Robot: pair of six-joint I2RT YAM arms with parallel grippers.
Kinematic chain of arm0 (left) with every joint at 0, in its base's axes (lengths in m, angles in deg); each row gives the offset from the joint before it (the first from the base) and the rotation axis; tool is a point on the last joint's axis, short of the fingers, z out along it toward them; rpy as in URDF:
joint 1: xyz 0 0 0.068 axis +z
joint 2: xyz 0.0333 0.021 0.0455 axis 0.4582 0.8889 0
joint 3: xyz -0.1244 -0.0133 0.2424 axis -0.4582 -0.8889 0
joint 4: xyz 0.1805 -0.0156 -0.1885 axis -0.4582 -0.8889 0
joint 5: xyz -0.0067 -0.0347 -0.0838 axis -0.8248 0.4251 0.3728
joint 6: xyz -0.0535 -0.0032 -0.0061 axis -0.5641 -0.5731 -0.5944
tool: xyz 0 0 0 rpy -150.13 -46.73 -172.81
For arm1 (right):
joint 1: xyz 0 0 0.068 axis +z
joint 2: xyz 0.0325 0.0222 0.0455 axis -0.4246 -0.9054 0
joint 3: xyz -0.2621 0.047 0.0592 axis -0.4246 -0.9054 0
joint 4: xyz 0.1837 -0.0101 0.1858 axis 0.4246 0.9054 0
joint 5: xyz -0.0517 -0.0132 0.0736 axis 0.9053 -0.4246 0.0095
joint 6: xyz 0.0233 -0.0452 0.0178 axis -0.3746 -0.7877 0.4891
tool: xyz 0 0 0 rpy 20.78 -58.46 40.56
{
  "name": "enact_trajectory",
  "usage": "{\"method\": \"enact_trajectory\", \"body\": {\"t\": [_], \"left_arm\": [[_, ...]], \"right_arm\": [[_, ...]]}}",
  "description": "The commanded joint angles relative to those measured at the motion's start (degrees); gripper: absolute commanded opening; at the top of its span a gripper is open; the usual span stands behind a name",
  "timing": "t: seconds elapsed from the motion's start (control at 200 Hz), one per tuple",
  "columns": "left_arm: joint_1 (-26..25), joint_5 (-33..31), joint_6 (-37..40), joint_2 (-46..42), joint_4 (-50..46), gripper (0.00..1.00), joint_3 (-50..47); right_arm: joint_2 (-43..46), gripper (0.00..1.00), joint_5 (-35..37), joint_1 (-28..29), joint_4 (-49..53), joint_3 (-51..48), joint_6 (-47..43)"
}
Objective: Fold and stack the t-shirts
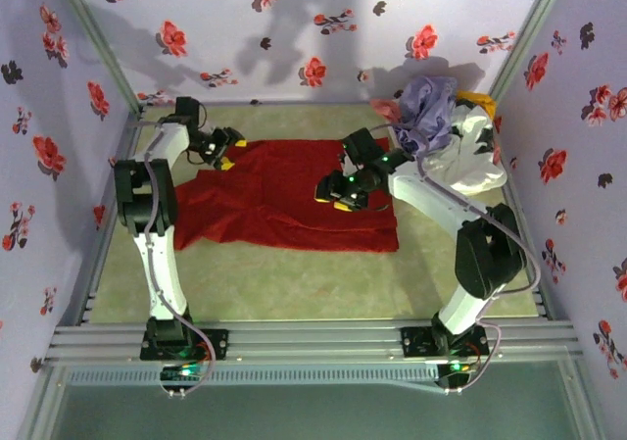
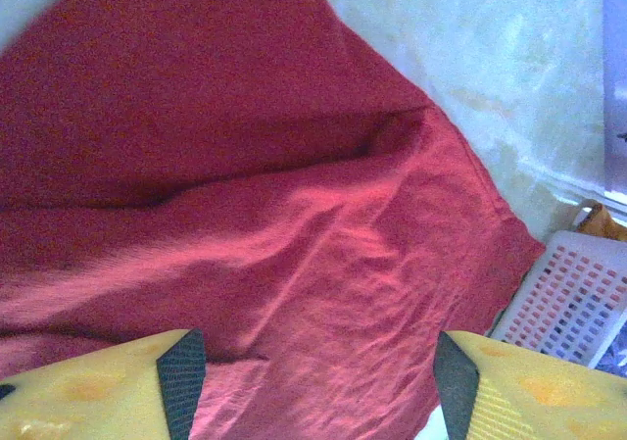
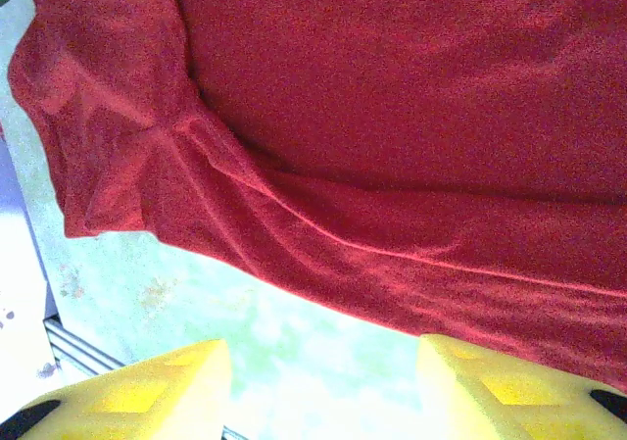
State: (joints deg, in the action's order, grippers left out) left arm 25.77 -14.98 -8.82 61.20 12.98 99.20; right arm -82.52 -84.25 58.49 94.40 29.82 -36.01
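Left pincer (image 2: 318,371) and right pincer (image 3: 323,381) both stand apart and empty above the red shirt (image 1: 284,195), which lies spread on the table (image 1: 294,283), the left at its far-left corner, the right over its right half. I judge the risk to be bunching: this thin, limp, creased cloth slips if a jaw pinches one layer only. Lavender shirt (image 1: 426,107) lies heaped at the basket (image 2: 573,298).

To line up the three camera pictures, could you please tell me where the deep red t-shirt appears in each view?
Top external: red t-shirt lies spread flat in the centre of the picture.
Left wrist: red t-shirt covers the left and middle, reaching the bottom edge.
Right wrist: red t-shirt covers the top and right.
Shared landmark: the pale green table, bare beside the shirt's edge in every view.
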Motion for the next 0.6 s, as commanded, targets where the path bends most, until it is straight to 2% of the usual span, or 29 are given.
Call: {"method": "enact_trajectory", "body": {"t": [0.0,0.135,0.24,0.39,0.51,0.595], "left_arm": [[-1.26,-1.4,-0.4,-4.46,-2.09,0.66,-0.51],[-1.67,-9.87,2.84,-13.59,-6.86,0.66,-9.42],[0.11,-14.81,9.0,-21.34,-13.45,0.64,-16.87],[5.29,-16.11,15.38,-28.99,-20.26,0.6,-29.21],[7.92,-17.25,15.98,-32.64,-18.24,0.59,-36.82],[8.94,-17.86,15.72,-32.7,-16.36,0.53,-39.57]], "right_arm": [[2.86,0.54,1.76,-0.23,1.4,-1.94,-0.82],[3.98,0.54,3.11,-0.23,2.28,-3.85,-1.28],[5.44,0.54,4.45,-0.23,2.94,-6.77,-1.32],[7.56,0.54,4.94,-0.14,2.4,-11.49,-0.83],[7.48,0.54,5.12,-0.24,1.69,-14.39,-1.2],[7.31,0.55,3.98,-0.33,0.31,-16.59,-1.29]]}}
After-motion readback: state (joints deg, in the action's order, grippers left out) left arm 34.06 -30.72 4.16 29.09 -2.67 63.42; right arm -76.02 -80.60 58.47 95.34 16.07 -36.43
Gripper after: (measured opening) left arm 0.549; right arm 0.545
